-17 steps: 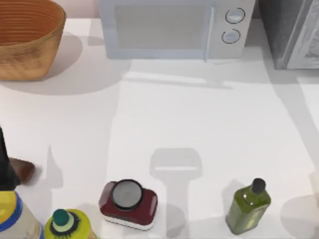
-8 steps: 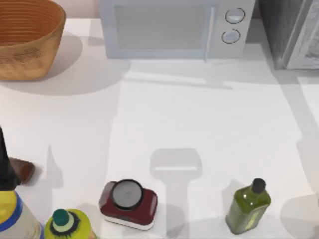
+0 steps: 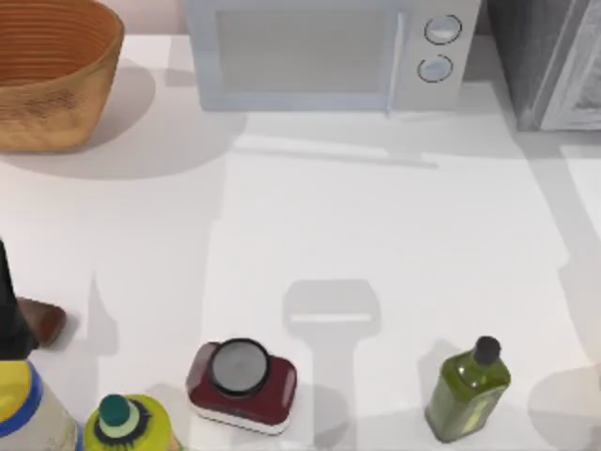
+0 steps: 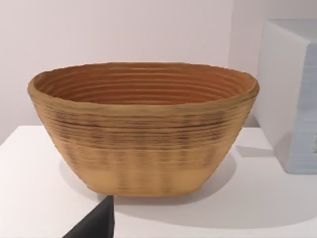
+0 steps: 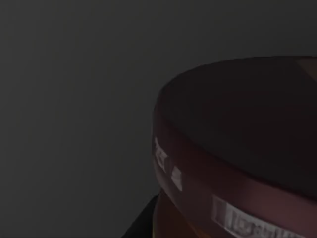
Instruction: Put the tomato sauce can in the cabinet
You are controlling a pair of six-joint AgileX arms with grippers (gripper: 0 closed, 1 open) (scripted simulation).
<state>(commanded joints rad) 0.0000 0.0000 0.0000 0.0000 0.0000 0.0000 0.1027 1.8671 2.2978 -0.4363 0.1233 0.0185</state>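
Since a second ago, nothing has shifted — tomato sauce can [image 5: 237, 163] in dark surroundings.

Top and left wrist views bright with soft shadows; right wrist view dark.

White table [image 3: 376, 225] w/ basket [image 3: 52, 70], microwave [image 3: 329, 52], oil bottle [image 3: 467, 390], red container [image 3: 241, 385].

Three views of one tabletop.
Overhead looking down at a slant; left wrist level, near basket [image 4: 143, 129], also seen overhead [image 3: 52, 70]; right wrist dark.
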